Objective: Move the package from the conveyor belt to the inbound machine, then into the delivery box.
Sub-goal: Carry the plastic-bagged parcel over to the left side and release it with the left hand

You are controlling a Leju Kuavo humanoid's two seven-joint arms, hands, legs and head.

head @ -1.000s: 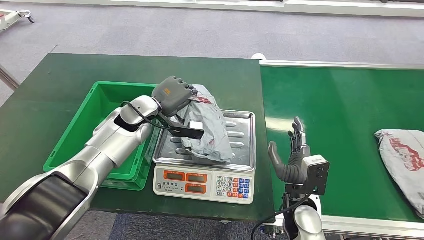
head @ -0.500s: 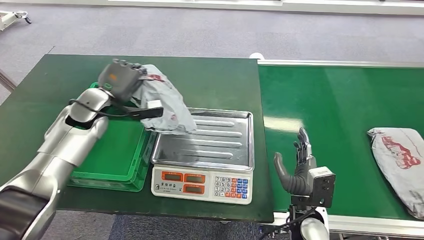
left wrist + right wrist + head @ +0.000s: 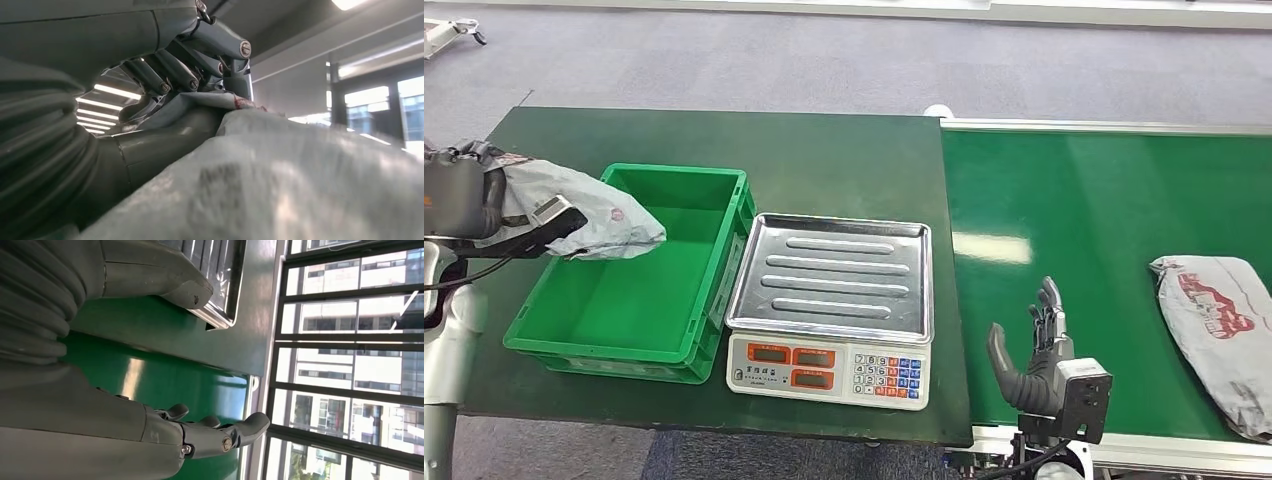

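Head view: left hand grips package above delivery box.

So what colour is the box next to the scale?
Bright green box, clearest in the head view.

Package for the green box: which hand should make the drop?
Left. The left hand already holds the grey package, which hangs over the green box at its left rim. The right hand is open, holds nothing, and sits by the conveyor belt.
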